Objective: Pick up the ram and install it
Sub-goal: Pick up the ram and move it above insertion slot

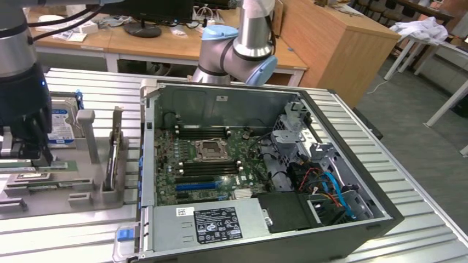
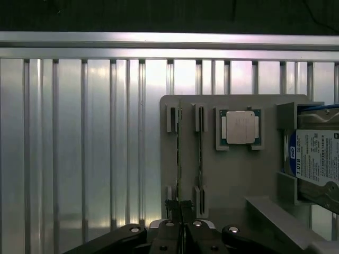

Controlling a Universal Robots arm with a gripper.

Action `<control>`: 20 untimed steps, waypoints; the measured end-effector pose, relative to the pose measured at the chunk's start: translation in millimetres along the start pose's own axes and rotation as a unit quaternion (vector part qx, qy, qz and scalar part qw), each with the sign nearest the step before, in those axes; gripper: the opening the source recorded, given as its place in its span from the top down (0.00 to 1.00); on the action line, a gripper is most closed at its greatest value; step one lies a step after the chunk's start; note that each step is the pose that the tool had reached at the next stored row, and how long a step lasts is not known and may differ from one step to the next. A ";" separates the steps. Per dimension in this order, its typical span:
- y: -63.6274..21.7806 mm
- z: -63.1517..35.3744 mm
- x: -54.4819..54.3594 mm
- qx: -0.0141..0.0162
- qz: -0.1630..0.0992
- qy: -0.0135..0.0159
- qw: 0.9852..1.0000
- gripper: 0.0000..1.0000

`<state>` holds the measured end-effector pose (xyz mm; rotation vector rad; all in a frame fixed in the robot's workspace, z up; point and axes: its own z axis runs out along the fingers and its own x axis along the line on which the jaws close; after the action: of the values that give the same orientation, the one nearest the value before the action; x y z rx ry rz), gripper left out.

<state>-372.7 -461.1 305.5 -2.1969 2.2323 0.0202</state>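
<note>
At the exterior view's left, the gripper (image 2: 181, 217) hung over the grey tray (image 2: 233, 180). It was pinched narrow around the middle of the ram (image 2: 179, 153), which hung above its empty slots beside a second stick (image 2: 199, 159). If held off-centre, the ram could tilt and jam. The computer case (image 1: 256, 164) sat well right.

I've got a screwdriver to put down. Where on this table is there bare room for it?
Bare table slats run along the exterior view's right of the computer case, and the wrist view shows a wide bare stretch beside the gray holder. Crowded: the holder itself, carrying a ram stick, processor and hard drive, and the case's inside.
</note>
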 end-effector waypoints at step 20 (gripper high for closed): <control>0.1 -38.4 -0.6 0.000 0.000 0.002 1.000 0.88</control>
<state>-372.8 -461.1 344.0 -2.1991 2.2347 0.0148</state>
